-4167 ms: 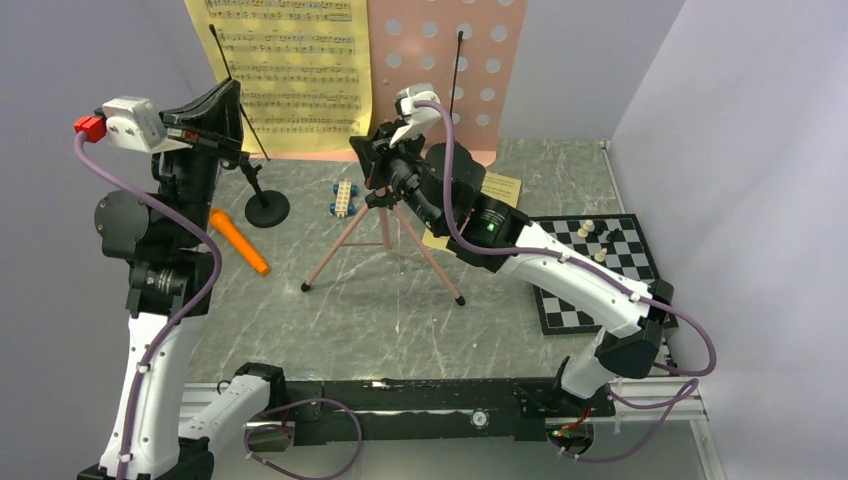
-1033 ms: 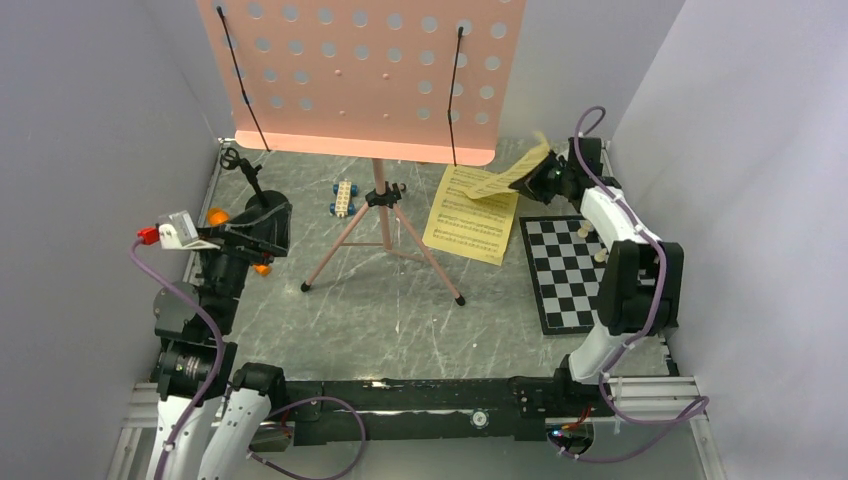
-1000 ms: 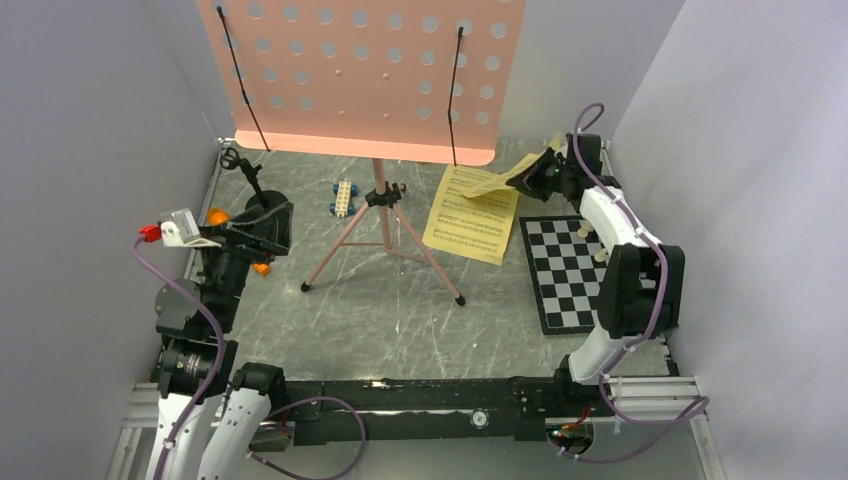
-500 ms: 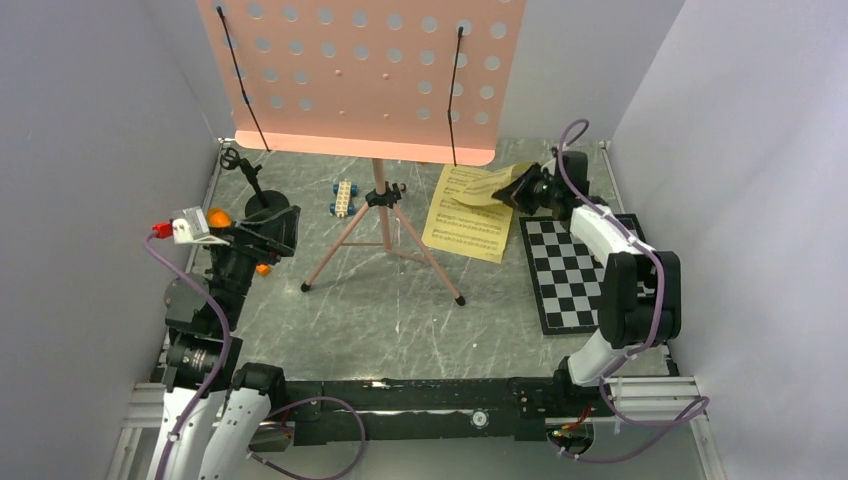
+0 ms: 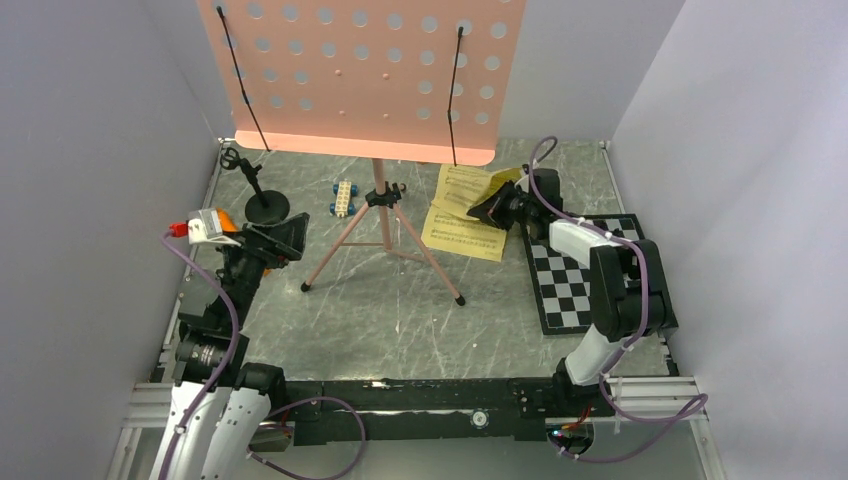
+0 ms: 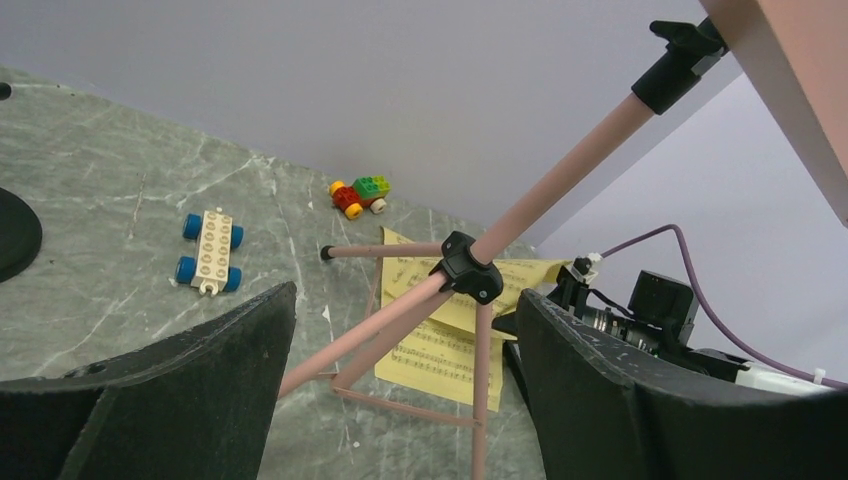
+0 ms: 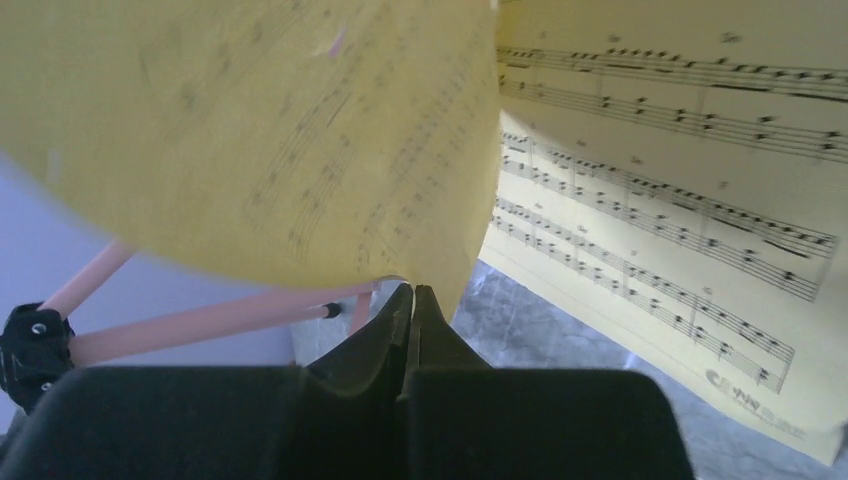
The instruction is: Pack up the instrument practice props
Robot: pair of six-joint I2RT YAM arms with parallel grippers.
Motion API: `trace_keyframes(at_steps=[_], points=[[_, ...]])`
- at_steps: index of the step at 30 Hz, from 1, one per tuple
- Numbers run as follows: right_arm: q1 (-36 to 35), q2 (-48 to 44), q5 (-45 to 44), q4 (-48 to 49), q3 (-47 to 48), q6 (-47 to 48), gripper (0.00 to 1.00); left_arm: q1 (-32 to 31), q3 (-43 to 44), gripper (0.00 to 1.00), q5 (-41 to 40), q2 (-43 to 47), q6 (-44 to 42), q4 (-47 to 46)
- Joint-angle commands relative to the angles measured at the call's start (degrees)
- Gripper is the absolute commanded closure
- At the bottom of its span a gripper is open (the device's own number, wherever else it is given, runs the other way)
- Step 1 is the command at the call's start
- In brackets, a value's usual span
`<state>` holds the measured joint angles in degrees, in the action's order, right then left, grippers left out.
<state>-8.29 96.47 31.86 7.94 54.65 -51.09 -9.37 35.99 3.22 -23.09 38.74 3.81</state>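
Two yellow sheet-music pages [image 5: 450,235] sit at one o'clock: one lies flat on the table [image 5: 400,320], and the other's curled edge is pinched in my right gripper [image 7: 412,300], jaws tight together, arm stretched low over the chessboard [image 5: 570,285]. One pink music stand [image 5: 380,80] rises at twelve and one black mic stand [image 5: 266,205] at ten. My left gripper [image 6: 400,300] hovers at nine, spread wide, holding nothing, facing that stand's legs.
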Motion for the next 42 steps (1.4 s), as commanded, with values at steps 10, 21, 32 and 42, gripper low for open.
trace_keyframes(at_steps=[10, 21, 32, 42], points=[[-1.3, -2.6, -1.0, 3.3, -2.6, -0.6, 1.0, -0.5, -1.1, 0.16, 2.2, -1.6, 2.3, -3.4], [-0.6, -6.4, -8.9, -1.0, -13.1, 0.3, 0.72, -0.6, -2.7, 0.14, 2.6, -2.6, 1.8, -2.5], [-2.2, -19.5, -19.2, -14.3, -10.4, 6.9, 0.38, -0.6, -6.4, 0.12, 2.7, -1.8, 0.6, 0.5], [-23.4, -23.4, -26.4, -3.0, -9.4, 22.3, 0.35, -1.4, -12.8, 0.15, 12.2, -10.0, 0.7, -17.5]])
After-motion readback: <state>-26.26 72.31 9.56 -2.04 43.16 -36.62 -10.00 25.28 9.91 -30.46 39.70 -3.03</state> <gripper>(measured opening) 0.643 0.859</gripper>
